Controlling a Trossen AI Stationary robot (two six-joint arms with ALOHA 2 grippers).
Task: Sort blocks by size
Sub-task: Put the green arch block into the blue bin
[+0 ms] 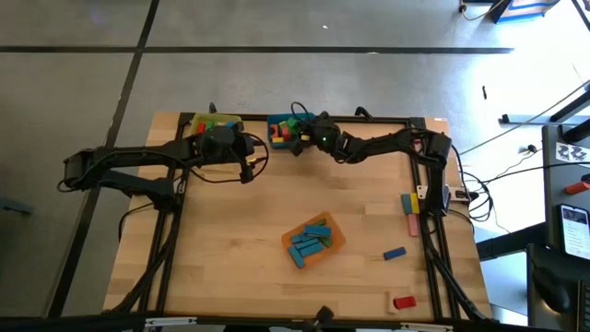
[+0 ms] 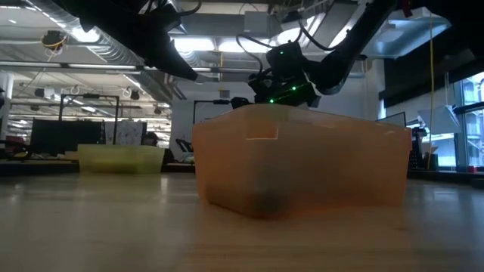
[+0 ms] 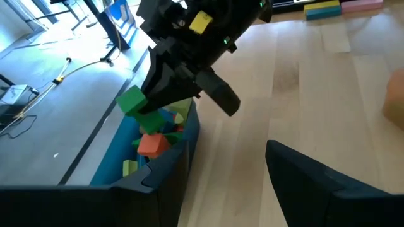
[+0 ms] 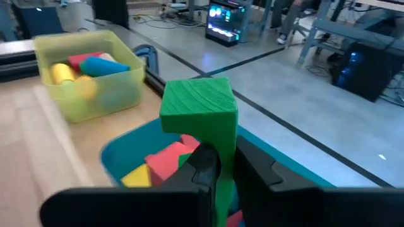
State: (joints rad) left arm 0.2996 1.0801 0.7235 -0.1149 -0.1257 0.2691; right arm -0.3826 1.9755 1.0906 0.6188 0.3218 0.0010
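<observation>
My right gripper [image 1: 297,138] reaches from the table's right to the far edge and is shut on a green notched block [image 4: 199,107], just above the teal bin [image 4: 120,154]. That bin holds red, yellow and green blocks. The left wrist view shows the same green notched block hanging over the teal bin's [image 3: 113,167] open top. Beside it stands the yellow bin [image 4: 88,94] with red, blue and yellow blocks inside. My left gripper [image 3: 227,170] waits open near the yellow bin [image 1: 217,123], holding nothing. My right gripper pinches the green notched block between its two fingers, on two opposite faces near one end [image 4: 214,142]. The fingers come nearly level from the table's right. Most of the block sticks out past the fingertips, lifted clear above the teal bin.
An orange bin [image 1: 313,242] with several blue blocks sits mid-table and fills the low view as the orange bin [image 2: 302,162]. Loose blocks lie along the right side: a yellow and pink group [image 1: 410,207], a blue one [image 1: 395,253], a red one [image 1: 404,302].
</observation>
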